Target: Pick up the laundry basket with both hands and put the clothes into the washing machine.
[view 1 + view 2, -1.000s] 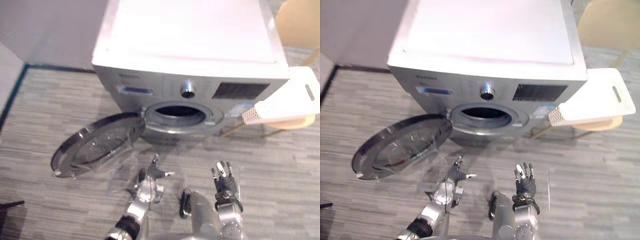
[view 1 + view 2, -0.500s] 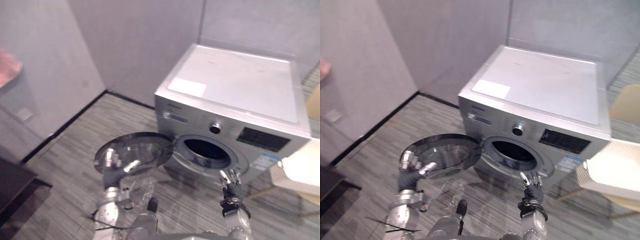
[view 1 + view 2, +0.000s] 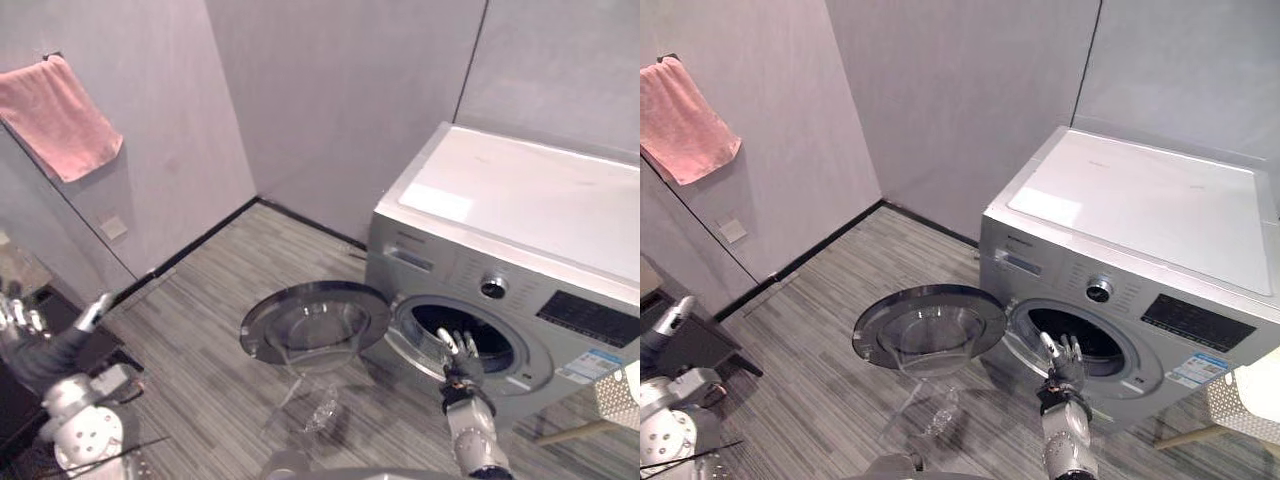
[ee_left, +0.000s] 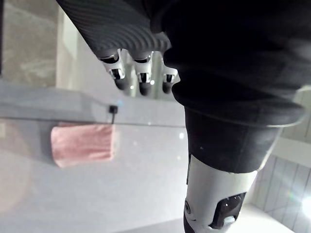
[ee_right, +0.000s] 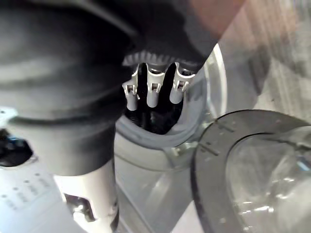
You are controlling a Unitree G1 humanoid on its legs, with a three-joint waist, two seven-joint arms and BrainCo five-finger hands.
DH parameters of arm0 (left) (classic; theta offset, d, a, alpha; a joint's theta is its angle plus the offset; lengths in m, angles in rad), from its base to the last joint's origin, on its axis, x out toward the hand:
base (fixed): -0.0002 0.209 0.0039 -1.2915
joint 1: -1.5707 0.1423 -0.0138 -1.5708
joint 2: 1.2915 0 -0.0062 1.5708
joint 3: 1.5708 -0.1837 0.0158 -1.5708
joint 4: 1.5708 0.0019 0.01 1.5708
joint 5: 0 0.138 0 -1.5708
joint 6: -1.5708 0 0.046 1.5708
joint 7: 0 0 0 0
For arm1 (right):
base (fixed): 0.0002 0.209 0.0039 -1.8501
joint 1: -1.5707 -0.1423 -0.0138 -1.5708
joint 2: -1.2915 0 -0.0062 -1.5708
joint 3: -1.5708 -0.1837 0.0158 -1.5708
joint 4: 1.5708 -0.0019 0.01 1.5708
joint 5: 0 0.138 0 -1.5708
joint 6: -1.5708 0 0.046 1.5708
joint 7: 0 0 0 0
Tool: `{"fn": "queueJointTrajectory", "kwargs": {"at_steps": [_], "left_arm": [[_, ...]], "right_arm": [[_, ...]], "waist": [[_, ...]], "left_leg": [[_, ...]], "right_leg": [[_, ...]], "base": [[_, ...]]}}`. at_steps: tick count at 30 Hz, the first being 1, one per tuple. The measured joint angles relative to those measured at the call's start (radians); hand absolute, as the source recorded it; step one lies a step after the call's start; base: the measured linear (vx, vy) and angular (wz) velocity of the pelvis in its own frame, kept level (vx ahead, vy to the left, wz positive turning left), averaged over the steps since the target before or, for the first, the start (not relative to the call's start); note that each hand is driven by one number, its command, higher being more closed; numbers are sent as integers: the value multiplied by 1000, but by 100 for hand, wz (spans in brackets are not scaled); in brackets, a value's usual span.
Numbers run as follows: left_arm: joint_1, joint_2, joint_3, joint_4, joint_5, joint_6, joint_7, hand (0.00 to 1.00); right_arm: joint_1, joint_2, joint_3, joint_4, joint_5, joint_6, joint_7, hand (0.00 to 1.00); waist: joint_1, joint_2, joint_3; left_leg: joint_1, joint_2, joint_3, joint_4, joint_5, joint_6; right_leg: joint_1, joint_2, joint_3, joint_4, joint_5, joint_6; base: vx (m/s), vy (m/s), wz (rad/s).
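1. Check the left hand (image 3: 45, 350) at the robot's near left, raised high over the grey striped plank floor (image 3: 220, 330). Its fingers (image 4: 139, 82) are loosely extended with the thumb spread, and it holds nothing.

2. Check the right hand (image 3: 460, 358), raised just in front of the dark round drum opening (image 3: 497, 352). Its fingers (image 5: 152, 92) are straight and apart, and it is empty too.

3. Locate the white perforated plastic laundry basket (image 3: 622, 395). One corner shows at the right edge, beside the silver front-loading washing machine (image 3: 520, 230). You cannot tell its long axis from that corner, and no clothes are visible.

4. Note the deciding relation: the basket lies to the robot's right, beyond the right hand. The right hand is the nearer one; the left hand is well apart from it, on the far side of the round glass-and-chrome door (image 3: 315, 325), which hangs fully open. Expect to turn right before both hands can reach.

5. Disregard the pink towel (image 3: 60, 115) hanging on the far left wall
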Motion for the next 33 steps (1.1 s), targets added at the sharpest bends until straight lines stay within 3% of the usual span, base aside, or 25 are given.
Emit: {"fn": "queueJointTrajectory", "kwargs": {"at_steps": [3, 8, 12, 14, 19, 22, 25, 29, 33], "left_arm": [[-70, 149, -8, 196, 13, 17, -4, 0], [-215, 296, -35, 382, 20, 42, -50, 0], [-524, 470, -139, 560, 39, 56, -77, 0], [-668, 508, -195, 660, 38, 61, -93, 0], [-889, 502, -330, 941, 6, 92, -142, 0], [-936, 455, -347, 1062, 12, 126, -181, 0], [-937, 372, -356, 1193, 63, 151, -202, 0], [-893, 315, -323, 1204, 136, 155, -241, 0], [-747, 161, -315, 1170, 198, 154, -253, 0]], "right_arm": [[-2, 4, 43, 16, -1, 17, 14, 0], [17, -13, 101, 19, -9, 27, 42, 0], [23, -17, 118, -25, -10, 41, 61, 0], [31, -17, 115, -76, -9, 41, 66, 0], [52, -24, 113, -153, -3, 39, 84, 0], [53, -33, 107, -151, 2, 39, 84, 0], [38, -37, 103, -140, 6, 40, 84, 0], [-18, -35, 89, -35, 6, 58, 84, 0], [-38, -38, 60, 20, 3, 62, 83, 0]], "waist": [[-12, -11, -8], [-35, -40, 7], [-62, -113, 84], [-75, -140, 116], [-89, -174, 168], [-91, -185, 187], [-92, -180, 214], [-91, -168, 231], [-92, -126, 223]], "left_leg": [[34, -22, 53, -50, 19, 20], [58, 6, 202, -103, 27, 20], [-52, 73, 250, -40, 31, 12], [-130, 114, 258, 12, 28, 9], [-241, 222, 254, 135, -10, -21], [-250, 240, 252, 130, -2, -34], [-242, 238, 244, 101, 15, -43], [-183, 204, 222, 21, 60, -47], [-68, 128, 207, -125, 105, -42]], "right_leg": [[-7, -23, 55, -49, 55, 34], [-89, -15, 212, -99, 136, 35], [-204, 37, 261, -107, 184, -7], [-257, 62, 269, -127, 226, -8], [-313, 147, 284, -162, 271, -22], [-319, 172, 292, -185, 286, -34], [-318, 180, 292, -195, 298, -35], [-285, 166, 270, -200, 292, -24], [-216, 119, 243, -209, 269, 2]], "base": [[-17, 151, -38], [-78, 74, -91], [-171, -5, -51], [-149, -27, -40], [-117, -86, -33], [-17, -120, -18], [52, -97, -1], [96, -57, 20], [81, 25, 28]]}}
